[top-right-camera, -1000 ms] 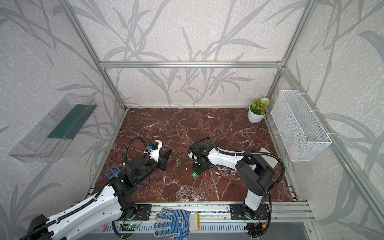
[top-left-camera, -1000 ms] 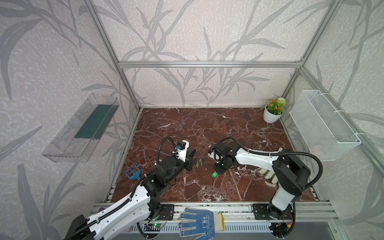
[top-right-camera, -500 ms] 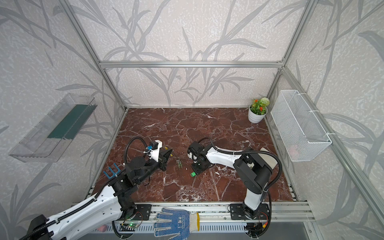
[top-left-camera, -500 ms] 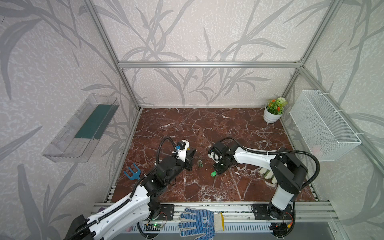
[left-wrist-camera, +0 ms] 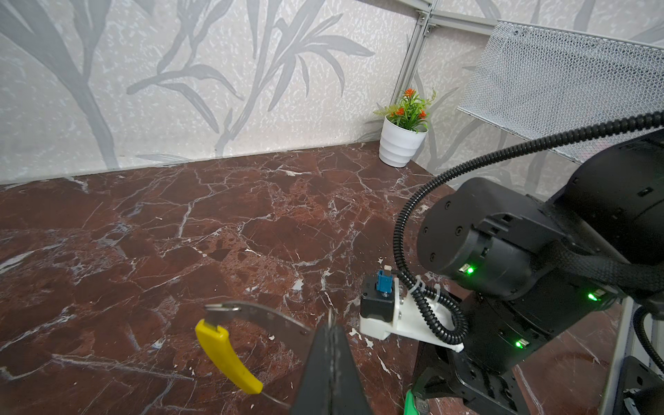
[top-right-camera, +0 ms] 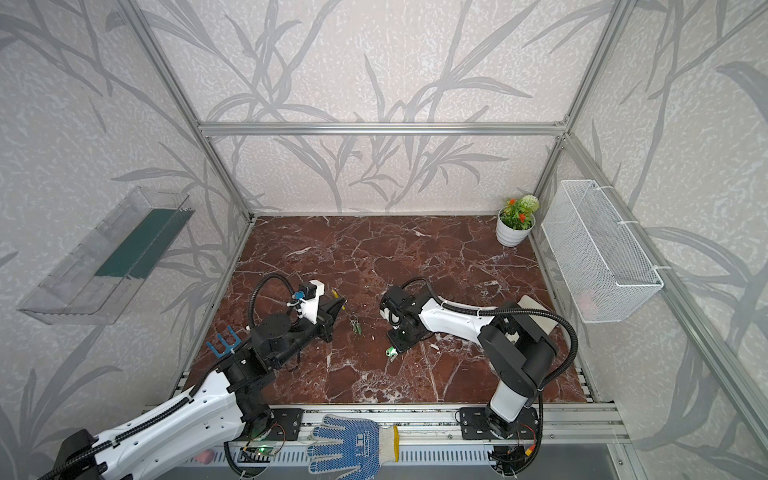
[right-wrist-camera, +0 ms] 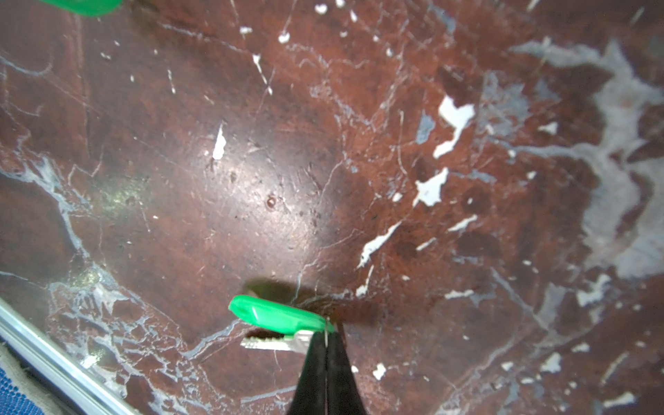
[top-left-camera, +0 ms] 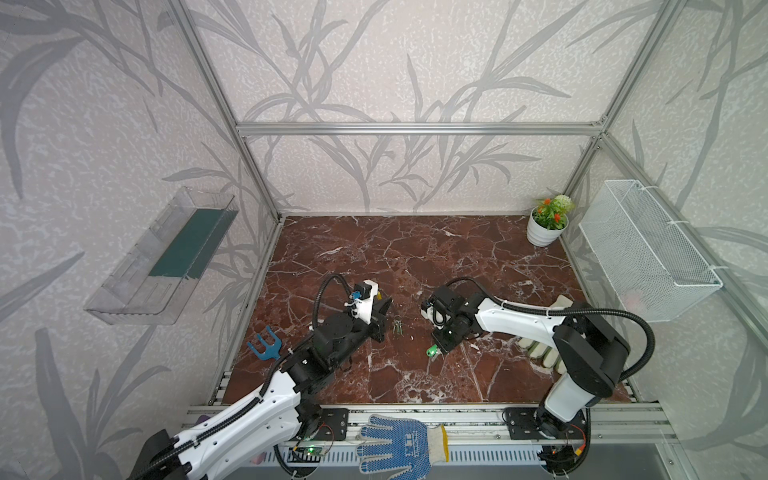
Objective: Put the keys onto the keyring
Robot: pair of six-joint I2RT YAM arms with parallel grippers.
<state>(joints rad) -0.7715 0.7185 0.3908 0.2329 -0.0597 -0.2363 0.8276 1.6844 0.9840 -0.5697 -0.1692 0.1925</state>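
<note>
My left gripper (left-wrist-camera: pixel 332 325) is shut on the grey band of the keyring (left-wrist-camera: pixel 266 316), whose yellow sleeve (left-wrist-camera: pixel 226 355) curves off to one side. In both top views it (top-left-camera: pixel 384 307) sits left of centre, with a small dark bunch of keys (top-left-camera: pixel 397 326) beside its tip. My right gripper (right-wrist-camera: pixel 326 332) is shut on a green-headed key (right-wrist-camera: pixel 276 316) at the end where its metal blade (right-wrist-camera: pixel 273 344) begins, low over the marble floor. A top view shows that key (top-left-camera: pixel 432 352) at the right gripper's tip (top-left-camera: pixel 438 347). Another green head (right-wrist-camera: pixel 82 5) shows at the frame's edge.
A potted plant (top-left-camera: pixel 546 226) stands at the back right. A white wire basket (top-left-camera: pixel 644 257) hangs on the right wall and a clear shelf (top-left-camera: pixel 162 257) on the left. A blue pronged tool (top-left-camera: pixel 264 345) lies at the left edge, a white glove (top-left-camera: pixel 540 349) under the right arm, a blue glove (top-left-camera: pixel 395 444) on the front rail.
The right gripper stays low over the green key and has barely shifted. The left arm with the keyring has not moved.
</note>
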